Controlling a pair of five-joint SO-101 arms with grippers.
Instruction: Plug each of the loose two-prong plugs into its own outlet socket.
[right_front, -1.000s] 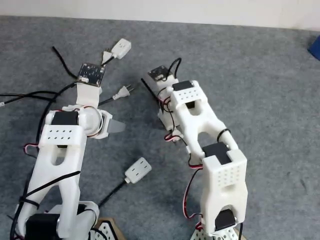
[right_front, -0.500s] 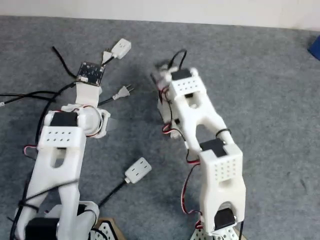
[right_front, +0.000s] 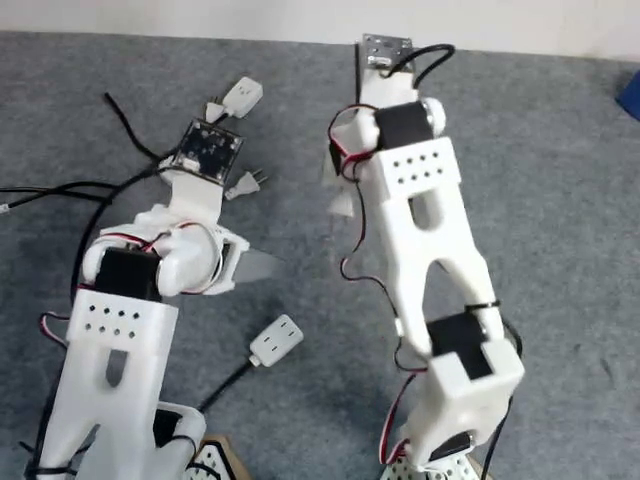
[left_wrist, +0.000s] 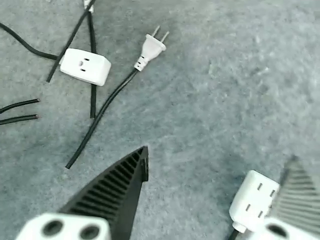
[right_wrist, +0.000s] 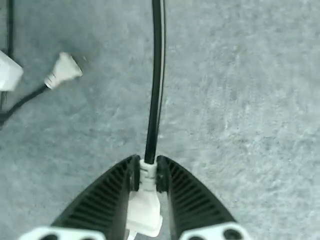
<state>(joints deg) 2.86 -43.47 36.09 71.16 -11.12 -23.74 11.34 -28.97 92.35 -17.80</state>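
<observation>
Two arms stand on grey carpet (right_front: 560, 200). The right gripper (right_wrist: 147, 161) is clamped on a white plug (right_wrist: 144, 205), with both fingers pressed against its neck. The plug's black cord (right_wrist: 156, 75) runs straight away from it over the carpet. In the high view that arm stretches toward the upper middle of the frame.

The left gripper (left_wrist: 218, 155) is spread wide and holds nothing. In the high view it hangs over the carpet left of centre. The near socket (right_front: 277, 340) lies in the lower middle of that view, and the left wrist view shows it just beside one of the open fingers (left_wrist: 120, 192). The far socket (right_front: 240, 97) lies in the upper left. A loose plug (right_front: 247, 182) lies on the carpet near it, below and slightly right, with its two prongs bare.
</observation>
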